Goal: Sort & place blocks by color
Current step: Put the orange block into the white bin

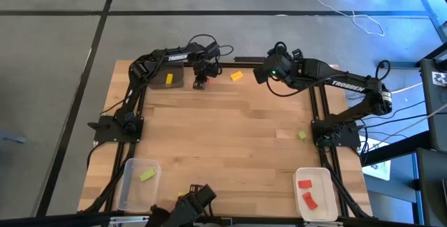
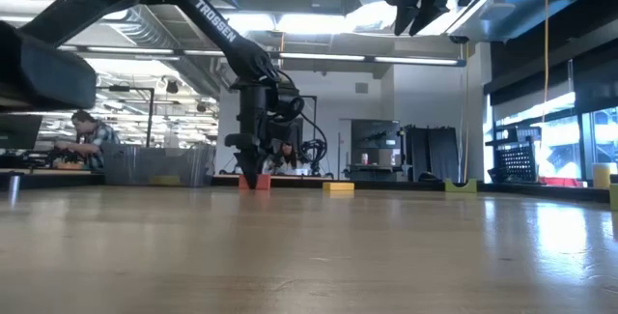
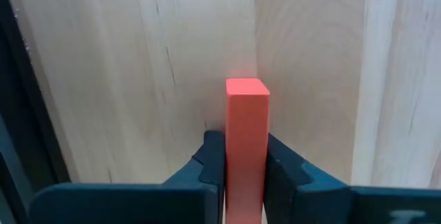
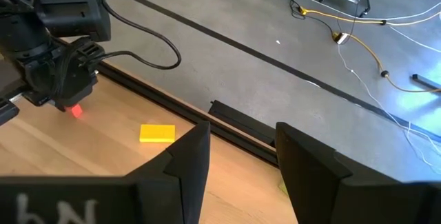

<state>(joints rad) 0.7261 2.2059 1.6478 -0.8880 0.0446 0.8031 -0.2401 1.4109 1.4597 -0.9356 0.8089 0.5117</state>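
Observation:
A red block lies on the wood table near its far edge, with my left gripper reaching straight down and shut on it; the low view shows the block at table level. A yellow block lies just to its right, and a light green block lies near the right edge. My right gripper hangs open, high above the far right of the table, holding nothing. My left gripper pinches the red block's two long sides between its two fingers. The fingers come from above, pointing down, and lie across the block. The block lies level, and in the low view its underside is on the table.
A dark bin holding a yellow block stands at the far left, beside my left gripper. A clear bin with a green block stands near left. A white bin with two red blocks stands near right. Bare wood fills the middle.

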